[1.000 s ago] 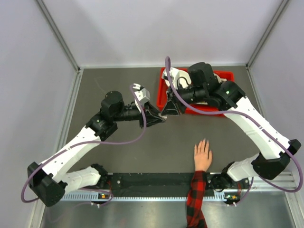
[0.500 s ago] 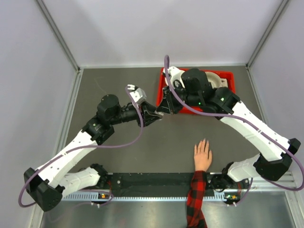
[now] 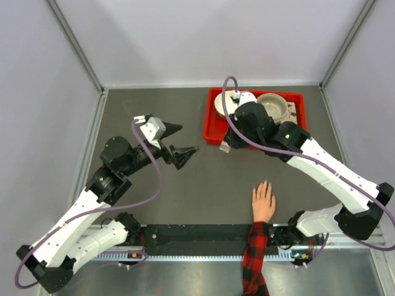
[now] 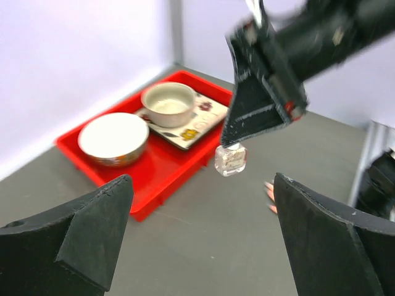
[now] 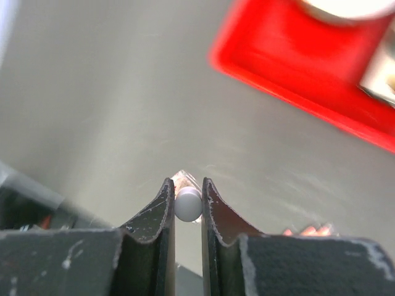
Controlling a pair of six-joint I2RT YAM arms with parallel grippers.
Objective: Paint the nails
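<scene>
Right end effector (image 5: 187, 188) is clenched on the white cap (image 5: 187, 205) of a small clear bottle (image 4: 230, 160), which hangs tilted above the worktop (image 3: 216, 179), just off the front edge of the red tray (image 3: 211, 126). Left end effector (image 3: 188, 137) is spread wide, grasping nothing, well apart from the bottle. The hand (image 3: 263, 202) lies flat near the front edge, and the nails (image 3: 266, 183) point away from the sleeve. My read: the left should take the glass body low and squarely and keep it level while the right twists the cap off, then carry the brush slowly to one nail. No writing is legible; the bottle face may carry a faint label, too blurred to tell. The flat dish (image 4: 191, 126) shows flower motifs only.
</scene>
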